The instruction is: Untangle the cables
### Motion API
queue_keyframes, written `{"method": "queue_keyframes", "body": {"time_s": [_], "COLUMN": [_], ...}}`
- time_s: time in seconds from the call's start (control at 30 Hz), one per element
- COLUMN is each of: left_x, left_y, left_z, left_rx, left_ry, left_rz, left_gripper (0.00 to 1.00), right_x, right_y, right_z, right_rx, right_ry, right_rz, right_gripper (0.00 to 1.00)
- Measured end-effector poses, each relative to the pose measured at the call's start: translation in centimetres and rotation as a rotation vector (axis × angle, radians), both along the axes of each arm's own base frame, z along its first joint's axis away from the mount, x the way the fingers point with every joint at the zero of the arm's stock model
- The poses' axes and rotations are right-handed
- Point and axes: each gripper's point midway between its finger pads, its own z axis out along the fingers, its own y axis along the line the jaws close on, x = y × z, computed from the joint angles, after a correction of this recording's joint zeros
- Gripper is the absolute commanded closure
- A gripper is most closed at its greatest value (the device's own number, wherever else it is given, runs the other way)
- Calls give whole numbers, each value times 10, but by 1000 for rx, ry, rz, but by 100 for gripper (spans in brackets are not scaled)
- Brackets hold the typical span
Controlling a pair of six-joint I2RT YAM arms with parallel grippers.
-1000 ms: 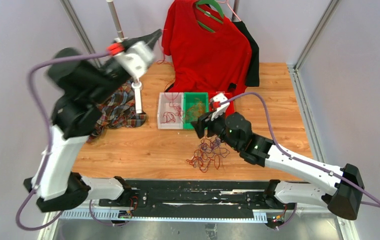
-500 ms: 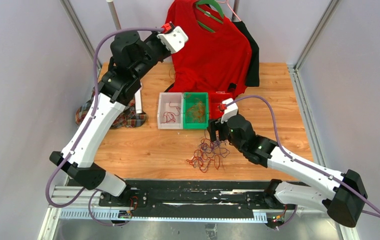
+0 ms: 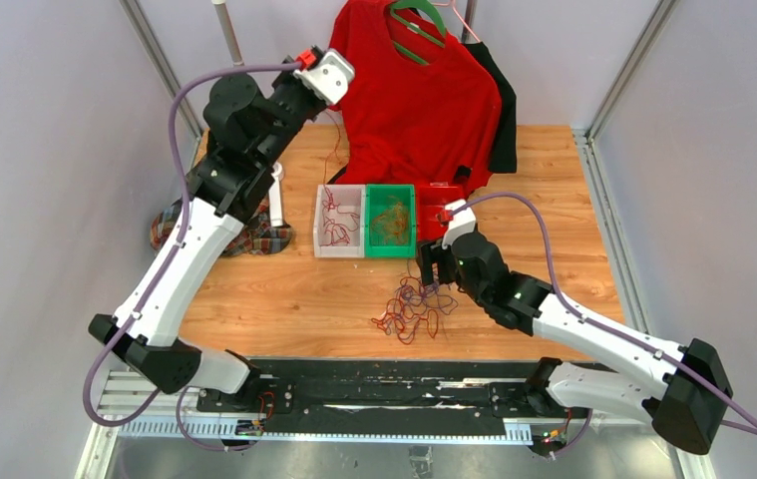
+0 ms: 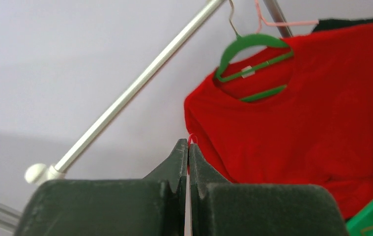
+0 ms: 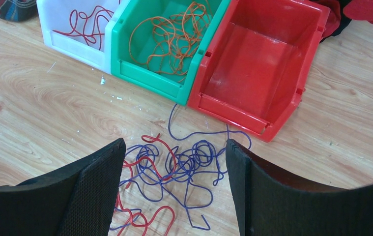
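Observation:
A tangle of blue and red cables (image 3: 412,307) lies on the wooden table in front of the bins. My right gripper (image 3: 432,271) hangs just above its far side, open and empty; in the right wrist view the jaws (image 5: 175,145) stand wide apart over the tangle (image 5: 184,164). My left gripper (image 3: 339,95) is raised high near the red shirt, shut on a thin red cable (image 4: 191,139). That cable (image 3: 331,160) hangs down into the white bin (image 3: 320,225), which holds red cable.
A green bin (image 3: 391,249) with orange cable and an empty red bin (image 5: 253,73) stand beside the white bin. A red shirt (image 3: 414,100) on a green hanger hangs at the back. A plaid cloth (image 3: 244,225) and a rack pole (image 3: 276,195) stand left.
My left arm swung down from the left and now holds the red cable high. My right gripper turned and settled over the tangle, then stayed nearly still.

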Motion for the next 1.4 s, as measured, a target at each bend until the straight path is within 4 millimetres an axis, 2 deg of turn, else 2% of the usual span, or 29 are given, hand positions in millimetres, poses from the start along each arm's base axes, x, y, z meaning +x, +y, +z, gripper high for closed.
{"method": "queue_keyframes", "body": {"time_s": [0.13,0.27,0.43,0.57,0.7,0.87,1.0,1.13,1.27,1.3,1.33,1.37,1.4], "left_x": [4,26,48,47,38,32,30,39,45,45,45,44,42], "left_y": [0,5,15,12,12,9,5,0,-3,-4,-4,-4,-3], "left_z": [-47,-95,-132,-169,-239,-304,-329,-347,-384,-394,-404,-412,-418], "left_rx": [43,100,147,192,295,357,368,366,387,393,398,400,401], "left_ry": [63,143,204,280,477,668,725,737,798,820,845,868,892], "left_rz": [6,39,79,56,47,37,24,21,23,25,27,29,30], "left_gripper": [100,100,100,100,100,100,100,99,99,93,80,62,50], "right_x": [-1,-2,-2,-1,5,11,12,14,12,11,10,9,8], "right_y": [-2,-5,-7,-13,-22,-30,-30,-34,-32,-31,-30,-28,-25], "right_z": [1,4,5,1,-3,-5,-8,-12,-15,-16,-17,-19,-23], "right_rx": [-3,2,2,-11,-10,-4,-6,-11,-8,-8,-8,-7,-5], "right_ry": [0,-6,-10,0,14,27,36,51,66,72,79,89,107], "right_rz": [-4,-8,-15,-30,-61,-88,-84,-97,-85,-78,-70,-63,-53], "right_gripper": [26,27,27,28,29,29,26,22,19,19,19,19,19]}}
